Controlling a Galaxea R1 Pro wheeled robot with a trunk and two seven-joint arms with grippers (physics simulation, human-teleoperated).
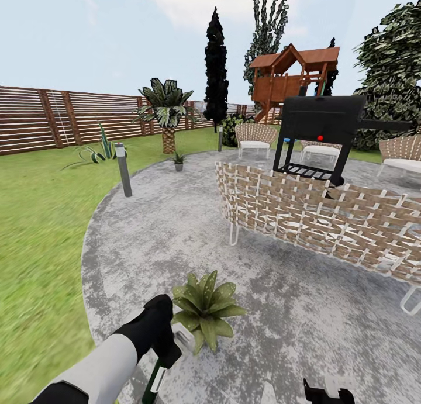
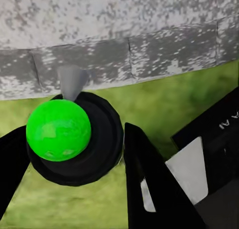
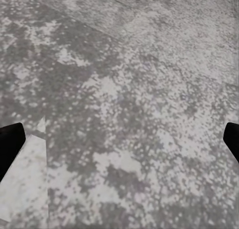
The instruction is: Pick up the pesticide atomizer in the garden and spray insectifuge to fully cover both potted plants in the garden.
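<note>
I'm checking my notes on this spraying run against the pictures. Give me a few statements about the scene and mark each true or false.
1. The left gripper holds the pesticide atomizer beside the near potted plant. True.
2. The second potted plant stands on the lawn beside the fence. False: it stands at the paved circle's far edge, near the palm.
3. The right gripper is shut on a bottle. False: its fingers are spread apart over bare paving.
4. A black grill stands behind the woven sofa. True.

A backyard garden: green lawn (image 1: 35, 228), slatted wooden fence (image 1: 58, 118), paved circle (image 1: 175, 234), wicker chairs (image 1: 255, 136), barbecue (image 1: 321, 136), wooden playhouse (image 1: 290, 76).
</note>
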